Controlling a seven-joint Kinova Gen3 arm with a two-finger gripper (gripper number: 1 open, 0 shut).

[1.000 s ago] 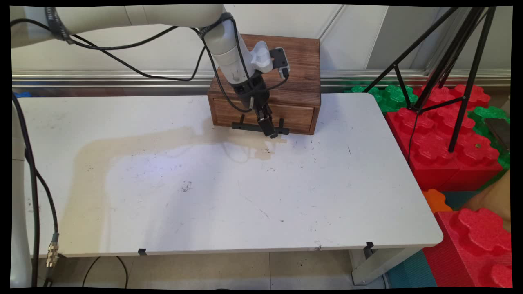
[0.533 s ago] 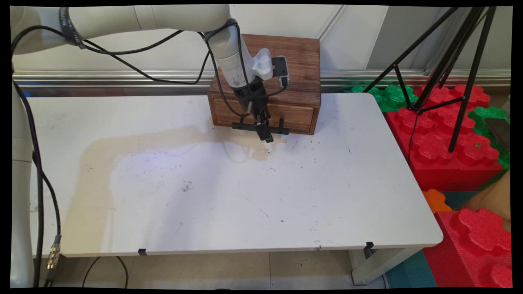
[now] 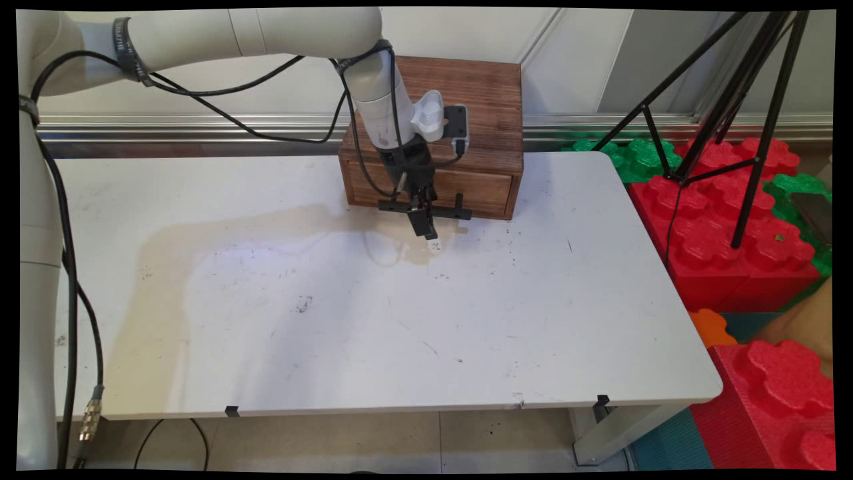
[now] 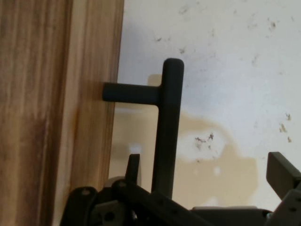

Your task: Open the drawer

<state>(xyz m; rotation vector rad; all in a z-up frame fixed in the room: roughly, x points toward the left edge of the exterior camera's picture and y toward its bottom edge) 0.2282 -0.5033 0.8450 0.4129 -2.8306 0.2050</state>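
Gripper (image 3: 426, 230) astride round black bar handle (image 4: 167, 136), grainy wooden drawer box (image 3: 460, 133)

White arm (image 3: 253, 30): reaches in from the upper left, forearm level, wrist (image 3: 380, 107) bent steeply downward; black cables hang along it; black two-finger gripper (image 3: 426, 227) points down and slightly right; fingers (image 4: 282, 172) spread apart, nothing clamped between them.

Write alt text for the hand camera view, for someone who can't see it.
Close-up along the gripper: its jaws stand open on either side of a black bar handle that sticks out on a post from a wooden drawer front at left. Behind lies the white table, with a tan stain under the handle.
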